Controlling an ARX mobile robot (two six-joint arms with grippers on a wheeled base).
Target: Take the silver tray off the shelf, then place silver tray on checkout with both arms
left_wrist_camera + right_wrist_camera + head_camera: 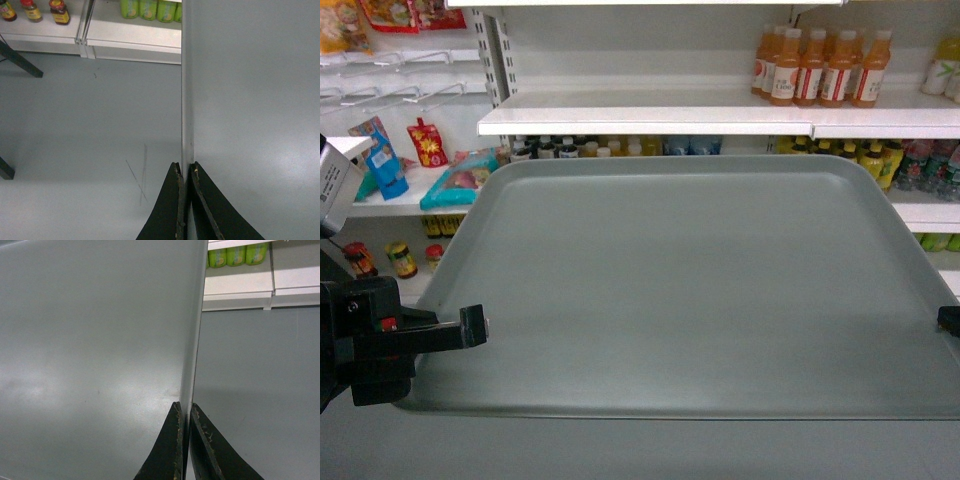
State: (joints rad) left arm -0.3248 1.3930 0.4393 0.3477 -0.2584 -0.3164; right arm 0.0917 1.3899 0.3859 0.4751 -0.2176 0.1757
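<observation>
Hands came nearest in every view. The left hand [475,326] sat at the lower left of the head frame, its fingers clenched on the left rim of the silver tray [690,280]; the left wrist view showed the two dark fingers [172,210] pinching that thin edge between them at the bottom centre. The right hand [950,320] barely showed at the right edge of the head frame, but its wrist view had the same picture mirrored, fingers [170,450] closed on the tray's right rim.

Between them the tray filled the middle of the head frame, held roughly level and clear of the shelf [645,118], with grey floor [90,125] under it in both wrist views. Its long axis ran left to right, straight from one hand to the other, so each arm was equally near its own short edge and neither led.

Beyond, across the top of the frame, stood the shelf with orange bottles [820,68] at upper right and packets [385,155] at the left. The bench for checkout was barely in view at the left edge, so the carry looked to be unfinished.
</observation>
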